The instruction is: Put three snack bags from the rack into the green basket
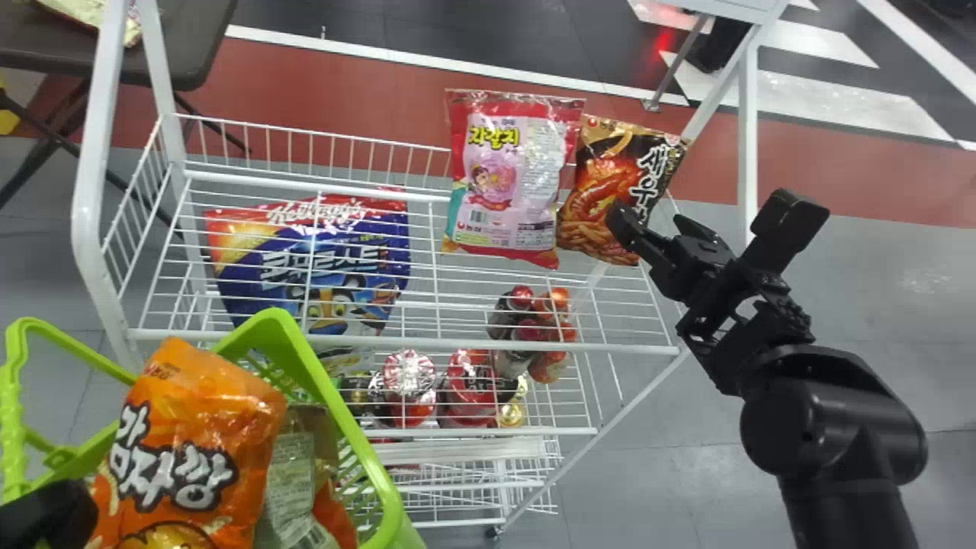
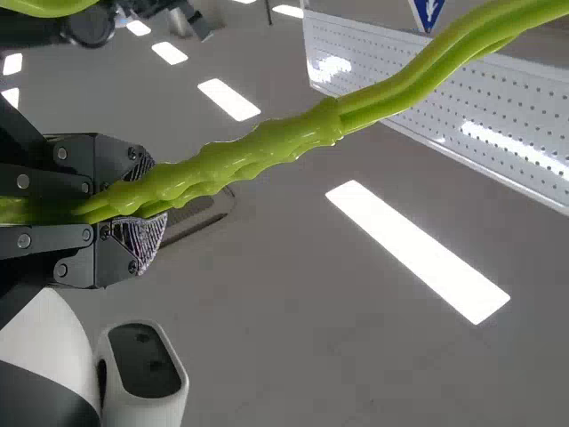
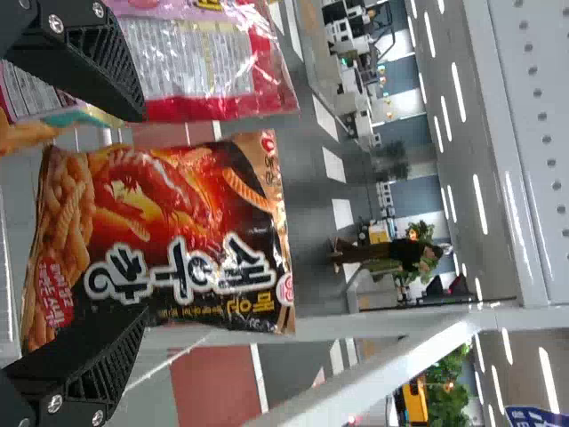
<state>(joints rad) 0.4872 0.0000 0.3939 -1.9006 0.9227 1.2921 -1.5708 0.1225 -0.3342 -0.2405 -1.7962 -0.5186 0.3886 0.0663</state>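
My right gripper [image 1: 709,217] is open at the rack's right end, one finger overlapping the dark shrimp snack bag [image 1: 610,191]. In the right wrist view this bag [image 3: 169,236] lies between the spread fingertips of the gripper [image 3: 140,218], not clamped. Beside it on the top shelf stands a red-and-pink snack bag [image 1: 507,179]. At lower left my left gripper [image 1: 49,515] is at the green basket [image 1: 366,473]; the left wrist view has the gripper [image 2: 133,200] shut on the basket handle [image 2: 267,149]. In the basket are an orange bag [image 1: 191,435] and a grey-green one [image 1: 286,473].
The white wire rack [image 1: 396,345] holds a blue-and-red bag [image 1: 320,267] at left on the top shelf, with several cans and tubs [image 1: 465,381] lower down. A slanted white post [image 1: 747,152] rises behind the right arm. A dark table [image 1: 175,46] stands at the upper left.
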